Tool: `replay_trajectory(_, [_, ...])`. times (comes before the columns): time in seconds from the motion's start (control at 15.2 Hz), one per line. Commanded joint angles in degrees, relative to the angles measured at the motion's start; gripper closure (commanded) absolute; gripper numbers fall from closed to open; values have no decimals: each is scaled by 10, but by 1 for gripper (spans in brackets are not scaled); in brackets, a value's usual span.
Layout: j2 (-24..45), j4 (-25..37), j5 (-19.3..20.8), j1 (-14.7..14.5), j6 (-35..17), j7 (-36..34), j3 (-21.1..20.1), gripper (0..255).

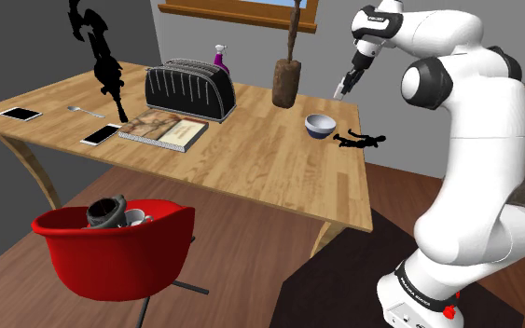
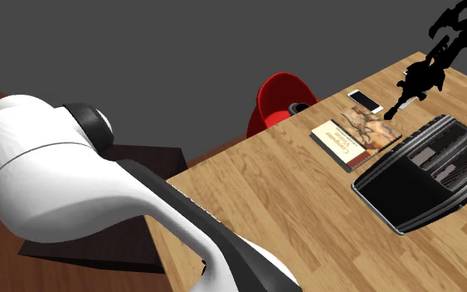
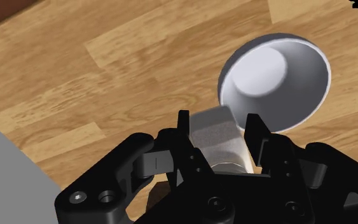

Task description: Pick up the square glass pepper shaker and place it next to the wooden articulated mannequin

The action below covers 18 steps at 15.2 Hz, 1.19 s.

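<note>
Pincer [image 3: 219, 118] is pinching the pepper shaker [image 3: 223, 144], one black finger on each flat side. The shaker is drawn pale grey, blocky and square in section. We see it in the air over the worktop [image 1: 251, 158], just above a white bowl [image 3: 274, 79], touching neither.

We judge it light, stiff and breakable if dropped. The smooth flat faces could slip, so hold across two opposite faces near the middle, which looks like the grip now. No need to squeeze hard.

Its long axis seems to run roughly along the fingers. The pincer leans down toward the shoulder view's left, so the shaker hangs tilted, not upright. We cannot tell which end is the cap.

Just past the bowl, toward the worktop edge nearest the arm, a small black figure [image 1: 361, 141] lies flat. We take that for the mannequin, drawn black, not wood. The lift looks done. What is left is a short carry, levelling the shaker and setting it down beside the figure without knocking the bowl.
</note>
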<state>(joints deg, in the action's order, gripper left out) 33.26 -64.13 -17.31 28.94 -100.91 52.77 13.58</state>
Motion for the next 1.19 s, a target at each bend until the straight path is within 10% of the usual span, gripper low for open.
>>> replay_trajectory(0.0, [11,4,-2,3,-5,4,-1,255])
replay_trajectory(1.12, [19,-113,-13,-7,-128,31,-5,255])
